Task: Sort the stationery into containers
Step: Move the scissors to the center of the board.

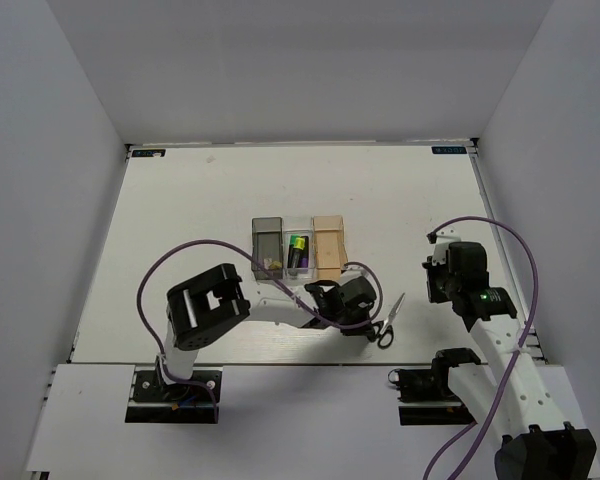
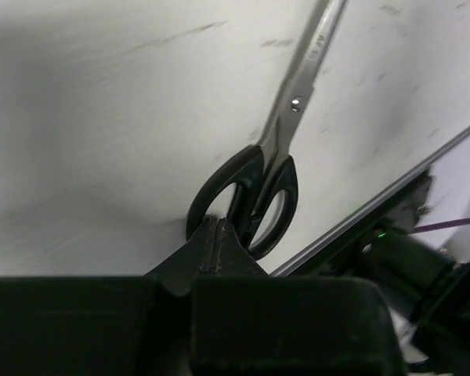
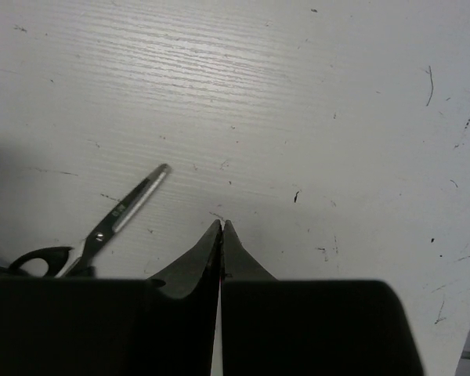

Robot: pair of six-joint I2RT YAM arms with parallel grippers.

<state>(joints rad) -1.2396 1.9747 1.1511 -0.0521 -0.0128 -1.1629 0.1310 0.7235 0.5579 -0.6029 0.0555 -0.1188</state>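
Grey-white walls (image 1: 70,120): plain panels closing the desk in on three sides.
White laminate desk (image 1: 180,200): scuffed and finely scratched; it carries everything.
Clear rectangular plastic bin (image 1: 298,225): the landmark, in the middle of a touching row of three.
Smoky dark grey bin (image 1: 267,238): against the clear bin's left-arm side.
Translucent orange-tan bin (image 1: 327,245): against the clear bin's right-arm side, with nothing visible in it.
Black-handled metal scissors (image 1: 388,322): flat on the desk, nearer the arm bases than the clear bin and toward the right arm.
Left tool (image 2: 211,235): tips together at the scissors' handle loop; I cannot tell whether it pinches the handle.
Right tool (image 3: 222,227): tips together, holding nothing, farther from the clear bin than the scissors.
Two short black markers, green-capped and yellow-capped (image 1: 298,250): inside the clear bin.
Progress: the markers look sorted; the scissors are left, and are probably the step in hand.
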